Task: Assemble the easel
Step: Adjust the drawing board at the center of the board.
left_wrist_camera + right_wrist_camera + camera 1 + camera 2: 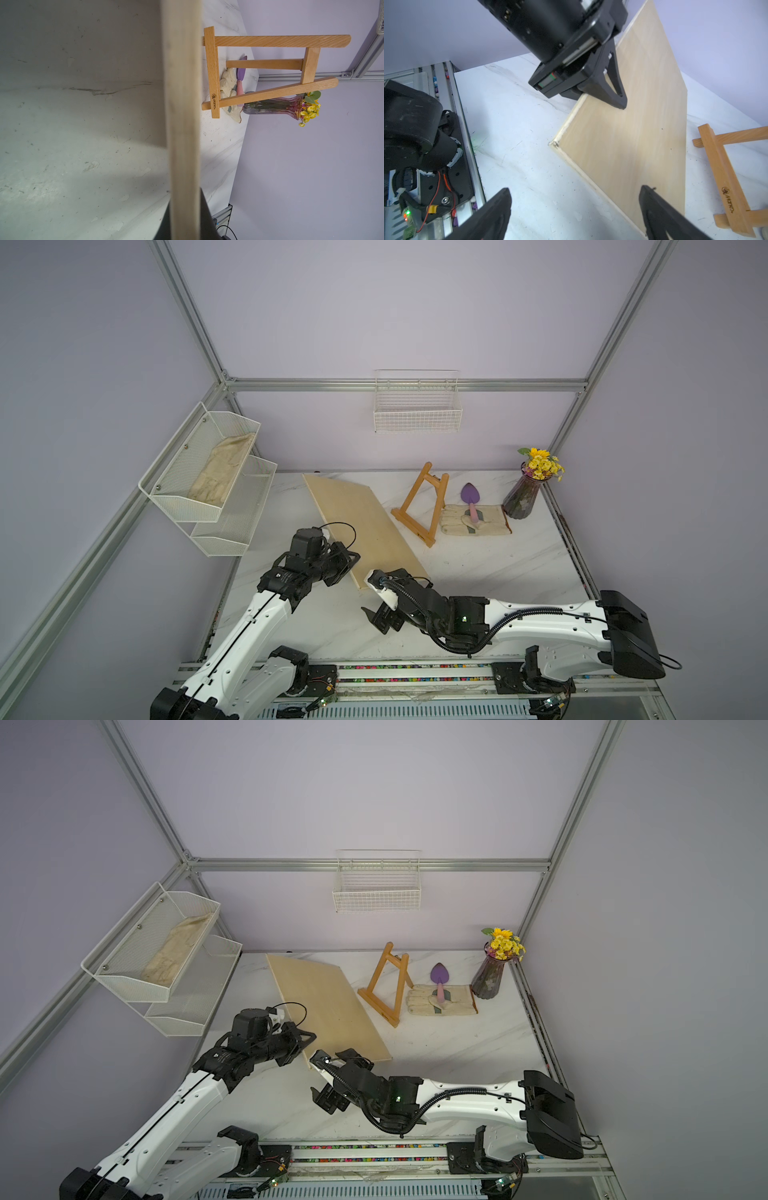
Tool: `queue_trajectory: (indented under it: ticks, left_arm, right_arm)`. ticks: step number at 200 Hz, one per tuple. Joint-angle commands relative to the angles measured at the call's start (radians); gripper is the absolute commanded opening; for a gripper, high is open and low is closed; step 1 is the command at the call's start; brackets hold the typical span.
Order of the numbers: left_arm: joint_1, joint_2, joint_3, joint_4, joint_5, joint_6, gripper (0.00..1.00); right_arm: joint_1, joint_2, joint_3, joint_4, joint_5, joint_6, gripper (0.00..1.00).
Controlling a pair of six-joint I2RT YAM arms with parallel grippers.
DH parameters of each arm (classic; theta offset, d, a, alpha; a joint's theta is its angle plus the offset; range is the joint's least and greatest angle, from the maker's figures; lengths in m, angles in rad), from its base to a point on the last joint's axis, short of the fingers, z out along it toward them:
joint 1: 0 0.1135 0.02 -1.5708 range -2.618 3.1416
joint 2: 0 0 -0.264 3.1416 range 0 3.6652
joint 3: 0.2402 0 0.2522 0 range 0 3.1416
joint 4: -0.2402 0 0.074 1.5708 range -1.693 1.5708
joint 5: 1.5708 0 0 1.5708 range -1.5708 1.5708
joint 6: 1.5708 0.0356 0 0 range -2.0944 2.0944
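Observation:
The easel (419, 506) (384, 986) is a small orange-brown wooden A-frame standing upright at the back middle of the table; it also shows in the wrist views (214, 70) (720, 172). No gripper touches it. Left of it a large pale wooden board (365, 526) (328, 1006) (633, 135) is held up off the table. My left gripper (353, 558) (309, 1038) (185, 218) is shut on the board's left long edge (182, 104). My right gripper (392, 595) (336, 1073) (575, 207) is open at the board's near end, one finger (654, 207) over the board, nothing held.
A pale work glove (473, 520) with a purple trowel (471, 499) on it lies right of the easel. A vase of yellow flowers (525, 493) stands at the back right. A wire basket (417, 406) hangs on the back wall, and a two-tier mesh shelf (208, 481) on the left wall.

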Motion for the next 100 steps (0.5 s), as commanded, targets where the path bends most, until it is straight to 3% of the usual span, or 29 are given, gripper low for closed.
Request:
queue_trajectory:
  ticks: [1, 53, 100]
  left_arm:
    - [-0.008, -0.004, 0.088, 0.079, -0.064, 0.013, 0.01]
    - [-0.018, 0.002, 0.101, 0.085, -0.067, 0.004, 0.01]
    - [-0.029, 0.009, 0.108, 0.089, -0.060, -0.003, 0.01]
  right_arm:
    - [0.009, 0.032, 0.001, 0.093, 0.106, -0.069, 0.97]
    - [0.030, 0.157, 0.015, 0.278, 0.263, -0.198, 0.97]
    - [0.029, 0.265, 0.057, 0.356, 0.334, -0.269, 0.88]
